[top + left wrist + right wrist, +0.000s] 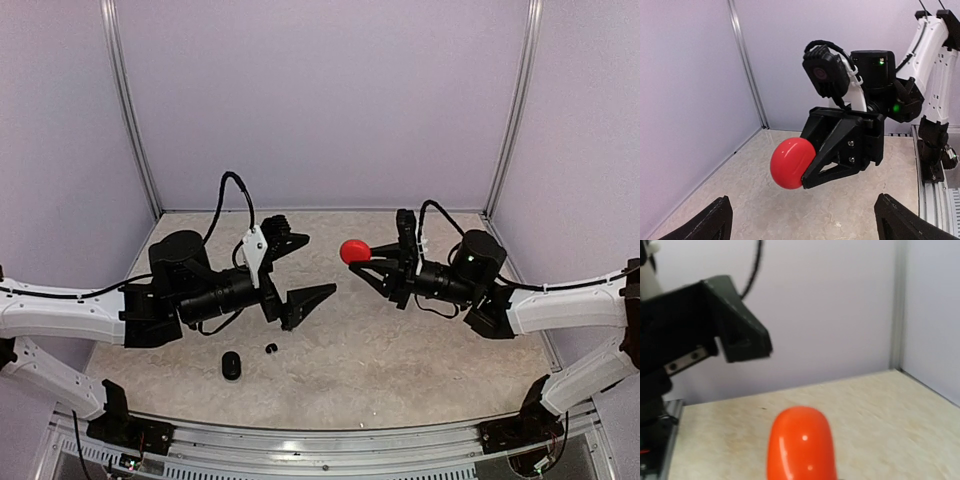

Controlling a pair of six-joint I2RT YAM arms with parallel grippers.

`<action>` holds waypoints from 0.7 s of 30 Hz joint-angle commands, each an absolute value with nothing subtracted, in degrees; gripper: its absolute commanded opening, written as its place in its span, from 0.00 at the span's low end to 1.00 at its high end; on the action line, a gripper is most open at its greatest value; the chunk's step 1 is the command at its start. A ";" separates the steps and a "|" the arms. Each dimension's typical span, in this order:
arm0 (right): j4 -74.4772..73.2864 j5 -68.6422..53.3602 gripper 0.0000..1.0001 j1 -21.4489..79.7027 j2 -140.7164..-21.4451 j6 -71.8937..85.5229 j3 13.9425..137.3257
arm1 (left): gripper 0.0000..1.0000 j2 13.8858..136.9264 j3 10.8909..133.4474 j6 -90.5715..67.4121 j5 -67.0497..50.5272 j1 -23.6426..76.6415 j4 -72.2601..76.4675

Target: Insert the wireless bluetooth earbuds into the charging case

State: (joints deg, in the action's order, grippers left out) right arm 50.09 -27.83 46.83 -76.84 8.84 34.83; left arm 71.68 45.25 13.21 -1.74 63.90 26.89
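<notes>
My right gripper [372,264] is shut on a red, pebble-shaped charging case [352,251], held above the middle of the table with its lid down. The left wrist view shows the red case [791,163] pinched at one end by the right gripper's black fingers [840,145]. It fills the bottom of the right wrist view as a red case [800,445]. My left gripper [298,270] hangs open just left of the case, nothing between its fingertips [710,222]. A tiny black earbud [271,348] lies on the table below the left gripper. No red earbuds show.
A black pebble-shaped case [231,365] lies closed on the table near the front left, beside the black earbud. Purple walls with aluminium posts [135,130] enclose the table on three sides. A metal rail [320,435] runs along the near edge.
</notes>
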 commanded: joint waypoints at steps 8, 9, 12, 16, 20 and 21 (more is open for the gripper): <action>29.72 -29.61 0.15 36.31 -89.12 13.57 49.44 | 0.99 66.46 37.81 -7.89 15.43 54.86 39.01; 28.95 -30.41 0.15 36.10 -91.43 13.98 51.07 | 0.99 66.23 37.52 -8.38 16.69 54.68 38.68; 26.66 -32.15 0.14 35.97 -98.55 15.10 56.29 | 0.99 65.96 37.38 -10.35 20.56 53.94 35.66; 23.94 -32.68 0.13 35.66 -107.68 17.25 63.37 | 0.99 67.19 39.94 -14.26 27.08 53.29 28.50; 21.87 -32.06 0.13 34.20 -114.34 19.24 68.57 | 0.99 67.59 40.89 -16.83 30.07 53.11 24.30; 21.18 -31.77 0.14 33.93 -115.65 19.53 69.53 | 0.99 67.38 40.63 -17.25 30.26 53.07 24.00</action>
State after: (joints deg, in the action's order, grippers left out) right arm 24.67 -31.48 35.57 -111.83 16.75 65.25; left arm 67.42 38.94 -13.23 25.28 53.47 28.80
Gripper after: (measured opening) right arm 0.201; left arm 0.989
